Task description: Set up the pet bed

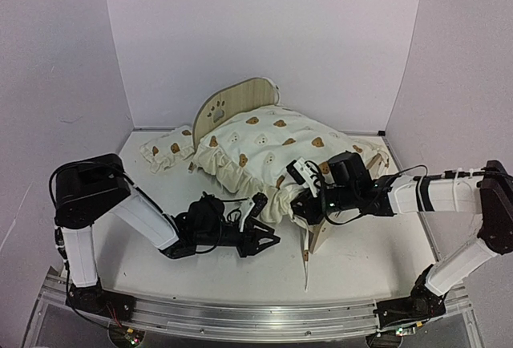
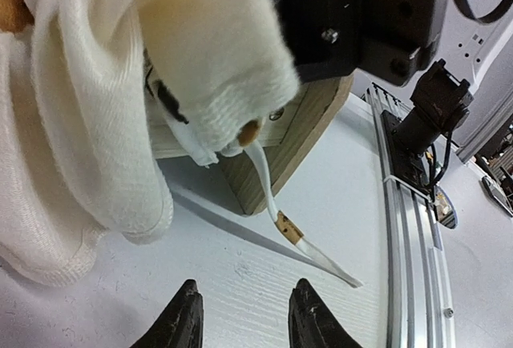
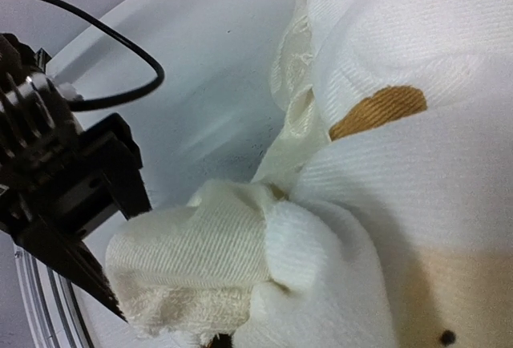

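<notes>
Fingers (image 2: 186, 320) of the left gripper (image 2: 244, 316) gape empty; right gripper (image 1: 304, 202) pinches cream bear-print ruffled cushion (image 1: 272, 143). Tugging may tip the light plywood pet bed (image 1: 236, 99)

Matt plywood pet bed (image 1: 240, 95), ribbed cloth cushion (image 1: 276, 143) w/ ruffles, smooth matt white table (image 1: 361, 260).

A large cream bear-print cushion (image 1: 276, 143) with ruffled edges sits mid-far on the white tabletop (image 1: 240, 280). A small matching pillow (image 1: 168, 149) lies just left. A white tie (image 2: 329, 261) trails near.
</notes>
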{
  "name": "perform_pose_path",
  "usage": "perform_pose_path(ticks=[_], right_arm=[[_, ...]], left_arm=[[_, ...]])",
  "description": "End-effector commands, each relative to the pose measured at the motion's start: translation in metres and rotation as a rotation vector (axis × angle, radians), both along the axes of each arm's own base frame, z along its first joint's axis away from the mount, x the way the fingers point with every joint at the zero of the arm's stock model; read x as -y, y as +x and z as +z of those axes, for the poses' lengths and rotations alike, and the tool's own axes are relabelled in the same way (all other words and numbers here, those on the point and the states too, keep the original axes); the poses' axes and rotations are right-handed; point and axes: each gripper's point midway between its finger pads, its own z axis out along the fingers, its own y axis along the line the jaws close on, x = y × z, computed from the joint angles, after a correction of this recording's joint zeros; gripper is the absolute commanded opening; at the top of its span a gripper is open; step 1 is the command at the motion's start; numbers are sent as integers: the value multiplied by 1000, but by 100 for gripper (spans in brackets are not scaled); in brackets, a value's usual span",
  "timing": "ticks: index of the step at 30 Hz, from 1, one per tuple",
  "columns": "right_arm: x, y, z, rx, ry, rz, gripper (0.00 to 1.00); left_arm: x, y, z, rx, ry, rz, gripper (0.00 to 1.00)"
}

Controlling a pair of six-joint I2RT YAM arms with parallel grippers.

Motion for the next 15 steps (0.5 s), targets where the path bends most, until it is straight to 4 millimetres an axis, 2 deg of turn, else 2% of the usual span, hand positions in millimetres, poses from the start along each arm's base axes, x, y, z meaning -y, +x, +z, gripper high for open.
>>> perform_pose_path(ticks=[1,7,15], right_arm=[[0,-12,-9,-86,17,14,0],[1,-10,-3,-66,19,10,0],[1,-10,0,-61,24,11,0]], left_arm=[[29,16,44,140,-190,-3,38],[42,34,40,189,-187,51,34],[52,53,38,232,-183,119,35]])
